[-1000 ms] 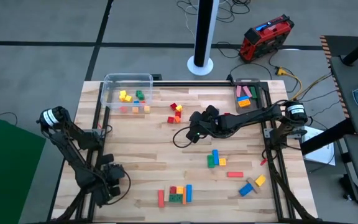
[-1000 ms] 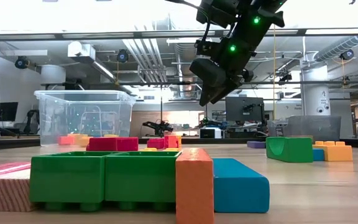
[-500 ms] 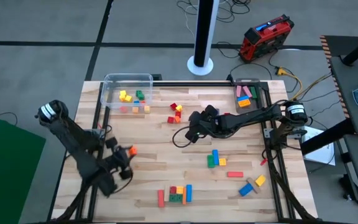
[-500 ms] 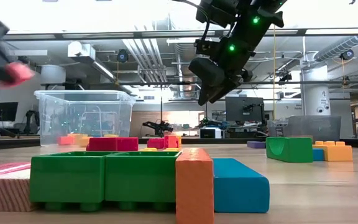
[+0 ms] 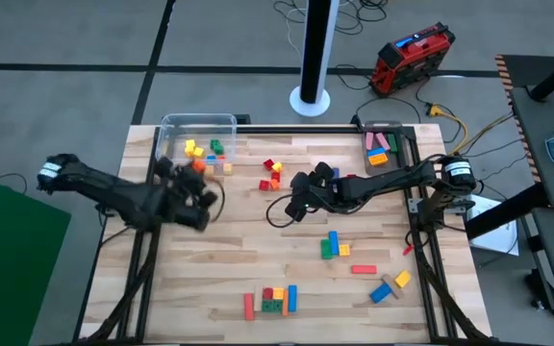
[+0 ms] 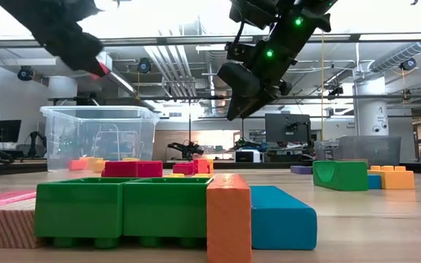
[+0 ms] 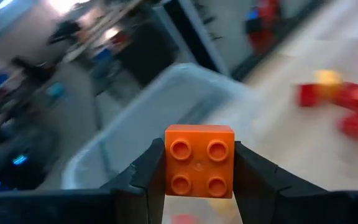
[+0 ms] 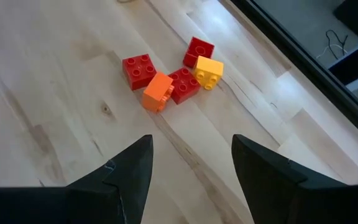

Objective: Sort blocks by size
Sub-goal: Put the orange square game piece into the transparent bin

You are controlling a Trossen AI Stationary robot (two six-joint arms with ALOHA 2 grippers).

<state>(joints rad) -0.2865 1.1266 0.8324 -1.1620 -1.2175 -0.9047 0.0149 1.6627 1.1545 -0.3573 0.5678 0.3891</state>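
An orange cube block (image 7: 199,160) with four studs sits between the fingers of my left gripper (image 5: 200,170), in the air at the near edge of the clear tub (image 5: 197,142). The tub holds several small blocks (image 5: 203,151). My right gripper (image 5: 294,206) hangs open above mid-table. Just beyond its fingers a cluster of red, orange and yellow blocks (image 8: 169,73) lies on the wood. More blocks lie near the front edge (image 5: 275,300) and toward the right (image 5: 335,245). My left gripper pinches the orange cube by two opposite sides (image 7: 169,169) between its two fingers, the studded face turned toward the wrist camera. The cube is lifted clear of the table, up near the tub's rim height (image 6: 102,69).
A dark tray (image 5: 383,149) with pink, green and orange blocks stands at the far right. Blue, yellow and red bars (image 5: 389,286) lie near the right front. In the low view green, orange and blue blocks (image 6: 174,212) stand close to the camera.
My left gripper has swung up from the table's near left corner toward the far edge and the tub, carrying the orange cube lifted clear. My right gripper has stayed nearly where it was, open.
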